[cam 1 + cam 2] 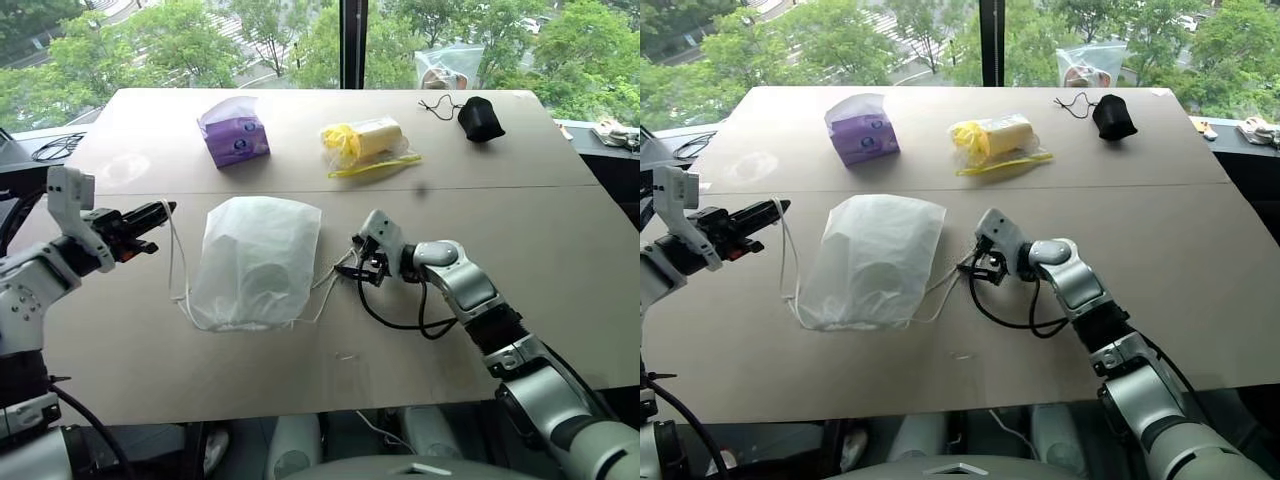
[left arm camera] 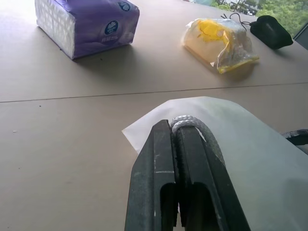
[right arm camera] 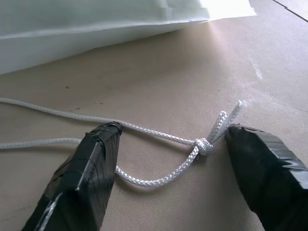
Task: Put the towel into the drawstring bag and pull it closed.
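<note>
1. The drawstring bag [image 1: 255, 262] is lying flat at the centre of the table [image 1: 560, 300], puffed up in the middle. I am not spotting the towel lying loose anywhere, so I am guessing it is sitting inside that bulge.

2. At the bag's nine o'clock, the left gripper [image 1: 160, 212] is hanging above the table with its black fingers pinched tight on the left cord loop [image 1: 175, 262], which is running down from the fingers to the bag's edge.

3. At the bag's three o'clock, the right gripper [image 3: 168, 159] is sitting low on the tabletop, jaws parted, straddling the right cord loop [image 3: 159, 179]. The cord knot [image 3: 203, 145] is lying between the fingers, nearer one of them. Nothing is being squeezed there yet.

4. So we are watching the closing step: one cord gripped, the other being lined up.

5. Next, I reckon, the right fingers need to be clamping down on that cord near the knot, then both arms pulling apart, nine and three o'clock, to cinch the mouth. The thin cord could be slipping out if the pinch lands off centre.

6. Out at twelve o'clock, well apart from the bag, the purple tissue pack [image 1: 234, 137], the clear bag with yellow contents [image 1: 365, 142] and the small black pouch [image 1: 480, 117] are sitting idle.
</note>
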You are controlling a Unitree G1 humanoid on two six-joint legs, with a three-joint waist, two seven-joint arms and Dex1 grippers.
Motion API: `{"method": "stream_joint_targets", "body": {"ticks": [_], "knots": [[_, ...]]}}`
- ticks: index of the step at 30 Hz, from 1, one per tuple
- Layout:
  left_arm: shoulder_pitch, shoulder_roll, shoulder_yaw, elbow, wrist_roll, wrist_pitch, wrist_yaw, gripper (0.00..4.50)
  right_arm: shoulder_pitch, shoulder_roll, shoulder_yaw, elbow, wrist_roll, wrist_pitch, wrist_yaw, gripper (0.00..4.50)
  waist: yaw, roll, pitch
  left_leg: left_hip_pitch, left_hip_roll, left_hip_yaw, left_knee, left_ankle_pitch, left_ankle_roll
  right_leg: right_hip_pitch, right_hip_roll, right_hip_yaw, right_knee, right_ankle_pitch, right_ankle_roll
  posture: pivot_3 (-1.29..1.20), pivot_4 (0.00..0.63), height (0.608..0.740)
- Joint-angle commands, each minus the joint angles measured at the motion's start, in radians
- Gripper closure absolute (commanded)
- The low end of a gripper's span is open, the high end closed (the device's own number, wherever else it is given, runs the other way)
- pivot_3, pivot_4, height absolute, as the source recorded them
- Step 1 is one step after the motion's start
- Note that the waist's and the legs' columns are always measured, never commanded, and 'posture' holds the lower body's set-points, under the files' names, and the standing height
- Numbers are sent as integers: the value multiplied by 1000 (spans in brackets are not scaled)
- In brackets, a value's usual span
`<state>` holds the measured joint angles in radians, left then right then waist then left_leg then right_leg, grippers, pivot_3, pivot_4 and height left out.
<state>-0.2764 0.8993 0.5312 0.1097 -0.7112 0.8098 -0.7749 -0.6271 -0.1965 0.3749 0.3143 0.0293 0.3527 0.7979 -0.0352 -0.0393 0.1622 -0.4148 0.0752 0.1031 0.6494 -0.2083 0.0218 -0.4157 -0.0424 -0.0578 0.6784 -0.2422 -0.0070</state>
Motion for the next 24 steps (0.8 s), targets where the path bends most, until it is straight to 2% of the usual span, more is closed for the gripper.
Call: {"method": "stream_joint_targets", "body": {"ticks": [1,5,6,11,15,20,22,24], "knots": [[8,-2,44,-50,-23,4,9,4500,56,-14,24,36,-31,-37,6,2392,0,0,0,0,0,0,0,0,0,1,0,0,0,0,-1,0,150,740],[20,-19,46,-66,-22,3,13,4500,86,4,-25,5,14,-112,0,4324,-1,0,0,0,0,0,0,0,0,1,0,0,0,1,0,0,150,740],[21,-24,45,-68,-22,2,13,4500,94,7,-32,-4,22,-123,0,4431,-1,0,0,0,0,0,0,0,0,1,0,0,0,1,0,0,150,740],[24,-50,25,-91,-14,-27,-1,4500,151,20,-99,-75,76,-144,-31,4431,1,0,0,-1,0,0,0,0,0,0,-1,-1,0,1,0,0,150,740],[-22,-89,39,-118,-37,-45,32,4500,196,19,-304,-313,294,-19,-80,4431,8,1,1,-2,-1,0,-2,0,0,0,-3,-1,-1,1,0,0,150,740],[-149,-144,73,-107,-76,-72,128,4500,182,-15,-480,-544,536,174,-142,4431,19,1,2,-4,-1,-1,-2,0,0,-1,-3,-1,-1,2,2,0,150,740],[-209,-157,78,-95,-97,-64,160,4500,165,-45,-500,-576,554,225,-172,4431,20,1,2,-4,-1,-2,-3,0,0,-1,-2,-2,-1,2,2,0,150,740],[-233,-155,66,-85,-95,-65,158,4500,160,-92,-460,-566,504,254,-184,4431,19,1,2,-4,-1,-1,-3,2,4,-1,-1,-2,-2,2,2,0,150,740]]}}
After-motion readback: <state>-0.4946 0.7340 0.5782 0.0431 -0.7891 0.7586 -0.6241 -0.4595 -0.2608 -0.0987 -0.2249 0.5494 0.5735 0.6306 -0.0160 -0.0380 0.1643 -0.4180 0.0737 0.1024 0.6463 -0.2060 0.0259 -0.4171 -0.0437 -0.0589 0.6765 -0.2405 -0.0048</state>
